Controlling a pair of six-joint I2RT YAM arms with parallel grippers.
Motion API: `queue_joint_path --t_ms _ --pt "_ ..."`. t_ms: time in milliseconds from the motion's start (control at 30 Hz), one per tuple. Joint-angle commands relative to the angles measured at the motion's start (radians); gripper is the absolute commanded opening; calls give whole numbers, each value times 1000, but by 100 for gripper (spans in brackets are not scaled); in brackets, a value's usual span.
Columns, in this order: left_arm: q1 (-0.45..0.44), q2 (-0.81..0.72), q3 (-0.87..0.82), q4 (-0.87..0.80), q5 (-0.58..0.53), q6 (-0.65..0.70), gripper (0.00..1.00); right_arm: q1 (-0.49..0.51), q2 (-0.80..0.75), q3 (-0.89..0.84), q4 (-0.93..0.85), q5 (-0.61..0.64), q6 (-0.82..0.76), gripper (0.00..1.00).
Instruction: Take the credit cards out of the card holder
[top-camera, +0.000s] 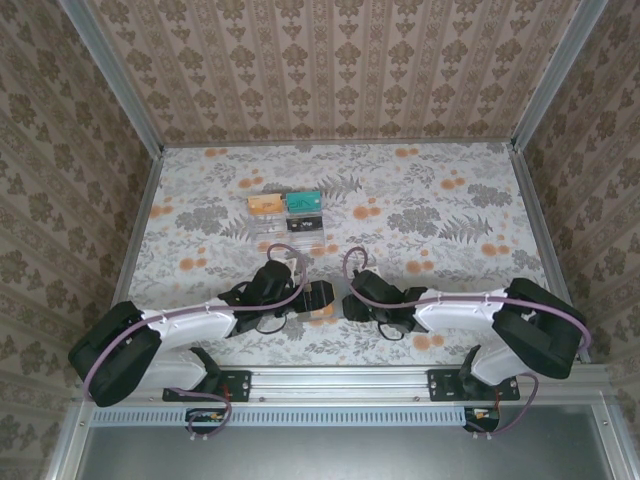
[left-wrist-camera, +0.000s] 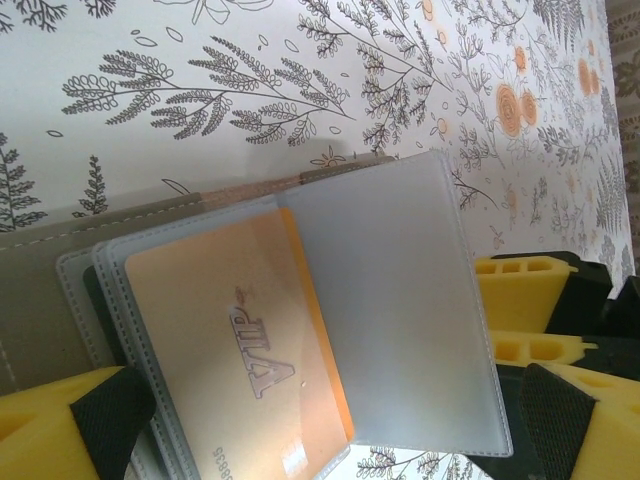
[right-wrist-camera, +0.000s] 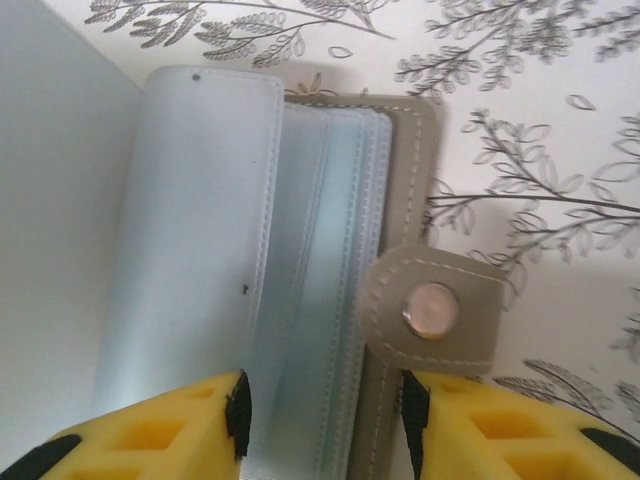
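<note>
Card holder (top-camera: 320, 298) lies open on the arms' side of clear card stand (top-camera: 288, 215), orange VIP card (left-wrist-camera: 230, 320) sleeved inside. Left gripper (left-wrist-camera: 335, 405) spread wide astride it; right gripper (right-wrist-camera: 325, 420) straddles sleeves, grip cannot be determined

1. Top cam: fixed, high up & behind the arm bases, tilted down/fwd. It's far off, so you get the whole table (top-camera: 450, 200), w/ L arm (top-camera: 190, 322) at left, R arm (top-camera: 470, 305) at right.
2. L wrist cam: sits on the L arm, looks along the L fingers (left-wrist-camera: 30, 440) down at the table. V. close; the holder (left-wrist-camera: 400, 300) runs past your frame edge.
3. R wrist cam: same setup on the R arm, R fingers (right-wrist-camera: 150, 440) at btm edge, equally close.
4. Overlap: all 3 views share the holder & the floral table round it. Your wrist cams see it from opposite sides.
</note>
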Motion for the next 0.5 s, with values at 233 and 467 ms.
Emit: queue_joint_path --t_ms 233,467 --pt "-6 7 19 -4 9 22 100 -6 -258 -18 -132 97 -19 50" --pt "33 -70 -10 -68 -34 8 97 -7 -224 18 -66 -34 -45 39"
